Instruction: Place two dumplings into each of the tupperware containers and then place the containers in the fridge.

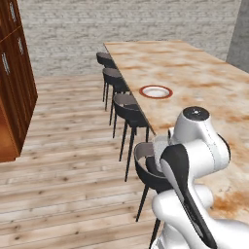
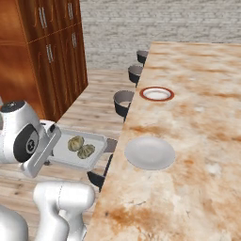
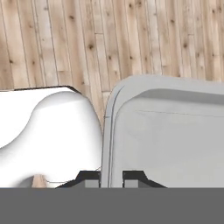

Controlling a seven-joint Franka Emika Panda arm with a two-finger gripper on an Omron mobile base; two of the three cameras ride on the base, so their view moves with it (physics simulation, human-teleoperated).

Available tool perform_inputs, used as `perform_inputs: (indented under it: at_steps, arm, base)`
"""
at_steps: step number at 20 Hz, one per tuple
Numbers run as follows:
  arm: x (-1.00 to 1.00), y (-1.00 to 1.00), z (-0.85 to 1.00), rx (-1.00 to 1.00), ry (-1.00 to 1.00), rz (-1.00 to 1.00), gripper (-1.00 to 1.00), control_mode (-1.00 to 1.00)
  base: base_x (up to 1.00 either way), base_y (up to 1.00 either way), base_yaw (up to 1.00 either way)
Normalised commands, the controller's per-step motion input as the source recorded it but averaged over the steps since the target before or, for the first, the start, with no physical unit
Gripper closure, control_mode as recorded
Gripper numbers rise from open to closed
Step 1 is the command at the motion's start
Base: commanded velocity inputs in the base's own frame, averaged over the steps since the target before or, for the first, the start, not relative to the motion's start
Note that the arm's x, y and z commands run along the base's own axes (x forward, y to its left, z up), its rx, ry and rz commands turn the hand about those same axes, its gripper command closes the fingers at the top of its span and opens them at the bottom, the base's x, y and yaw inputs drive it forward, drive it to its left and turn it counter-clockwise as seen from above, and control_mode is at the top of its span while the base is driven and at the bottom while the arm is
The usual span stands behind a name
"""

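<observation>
The claw (image 3: pixel 111 177) is closed narrow on the rim of one container (image 2: pixel 77 148), with a finger on each side of the thin wall, as the hand view shows. In the right base view this container hangs in the air beside the arm, over the wooden floor (image 2: pixel 96 110) and off the edge of the surface (image 2: pixel 197 94). Two dumplings (image 2: pixel 81 147) lie inside it, touching each other, near its middle.

The main danger, I think, is the grip itself. The container is held by one rim only, so all its weight hangs to one side of the claw. If the arm turns fast or the base drives with a jerk, the container may tilt or slip out between the fingers, and it would fall to the floor, not back on the surface.

The dumplings are loose. The walls of the container are low, so a strong tilt could let them roll over the rim.

The stools (image 2: pixel 123 101) stand near the container, along the edge of the surface. A wide swing could knock the container against a stool or against the edge.

The fridge is not to be seen here, so the way to it is probably long, and each turn adds risk. The wooden cabinets (image 2: pixel 52 52) on the left could also be hit in a careless turn.
</observation>
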Motion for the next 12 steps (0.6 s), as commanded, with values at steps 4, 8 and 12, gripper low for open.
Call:
perform_inputs:
  at_steps: [4,8,12]
  arm:
    - [-0.18,0.00,0.00,0.00,-0.15,0.00,1.00,-1.00]
    - [-0.07,0.00,0.00,0.00,-0.07,0.00,1.00,1.00]
    - [0.00,0.00,0.00,0.00,0.00,0.00,1.00,1.00]
  base:
    - [0.00,0.00,0.00]
    - [-0.17,0.00,0.00]
    - [-0.54,-0.01,-0.06]
